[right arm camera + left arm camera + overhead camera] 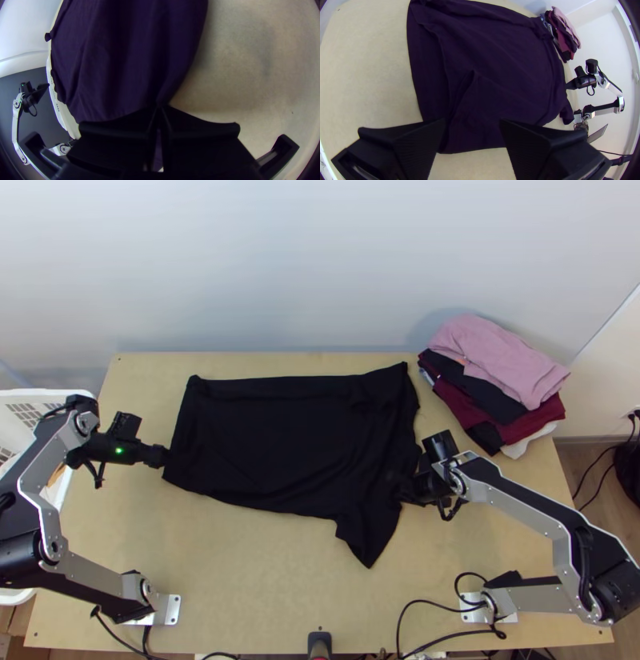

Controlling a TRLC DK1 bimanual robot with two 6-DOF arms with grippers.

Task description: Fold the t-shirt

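Pale, smooth wall (pixel 280 276) rises behind the light wooden table (pixel 256 572) in the top view, with 2 arms reaching over the wood. Between the left gripper (pixel 156 454) and the right gripper (pixel 414 488) lies the black cloth t-shirt (pixel 280 428), mostly spread out, one pointed part slanting toward the table's near edge, just beside the right gripper. The left gripper is at the shirt's left edge, the right one at its opposite side. Beyond the right gripper, toward the wall, sits a stack of folded pink, black, dark red and white clothes (pixel 496 364). A white openwork plastic basket (pixel 40 394) stands outward of the left gripper, at the table's side.

From the left wrist, the left gripper's 2 wide black fingers stand apart, with part of the shirt visible in the gap. Long creases and a raised ridge run through the cloth ahead of them; the clothes stack is past its far side.

From the right wrist, the right gripper's 2 fingers are together at the tips, clamped on the shirt's edge. Soft folds fan out from that pinch, and bare wood lies alongside.
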